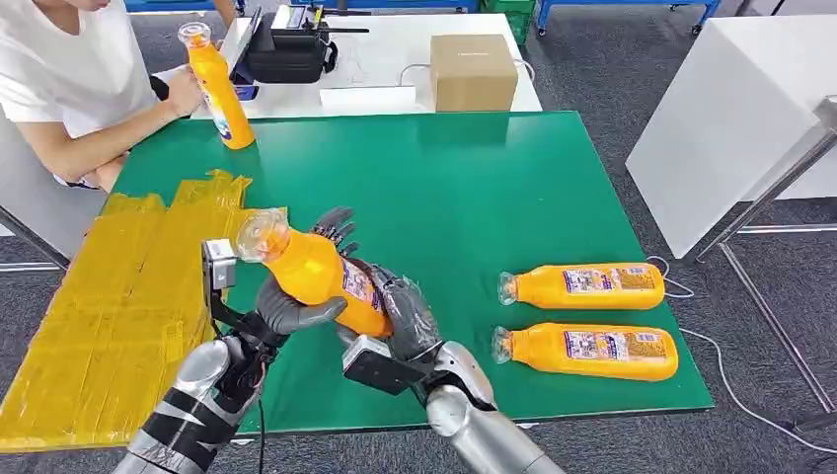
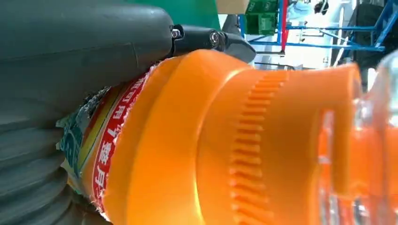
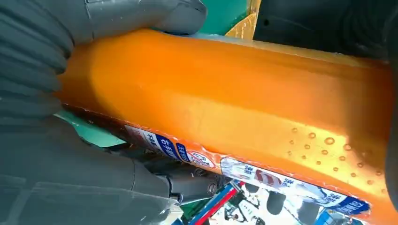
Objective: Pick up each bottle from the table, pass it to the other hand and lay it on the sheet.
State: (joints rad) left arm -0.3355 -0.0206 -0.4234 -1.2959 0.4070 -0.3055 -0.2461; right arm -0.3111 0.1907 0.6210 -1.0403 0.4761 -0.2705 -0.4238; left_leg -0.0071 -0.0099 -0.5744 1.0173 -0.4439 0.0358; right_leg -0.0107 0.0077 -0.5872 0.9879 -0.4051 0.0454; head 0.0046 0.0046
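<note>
An orange bottle [image 1: 316, 272] with a clear neck hangs tilted over the green table [image 1: 464, 197], near the edge of the yellow sheet [image 1: 109, 296]. My left hand [image 1: 294, 314] wraps its upper body, thumb in front and fingers [image 1: 336, 229] behind. My right hand [image 1: 403, 316] grips the lower, labelled end. The left wrist view has the bottle [image 2: 225, 140] close up beside the grey index finger. In the right wrist view the bottle [image 3: 234, 108] lies between thumb [image 3: 141, 18] and fingers. Two more orange bottles [image 1: 587, 286] [image 1: 592, 353] lie on the table's right.
A person at the far left holds another orange bottle [image 1: 219, 89] upright on the table's back corner. Behind the green table stand a cardboard box [image 1: 473, 71] and a black device [image 1: 286, 49]. A white table [image 1: 730, 109] is to the right.
</note>
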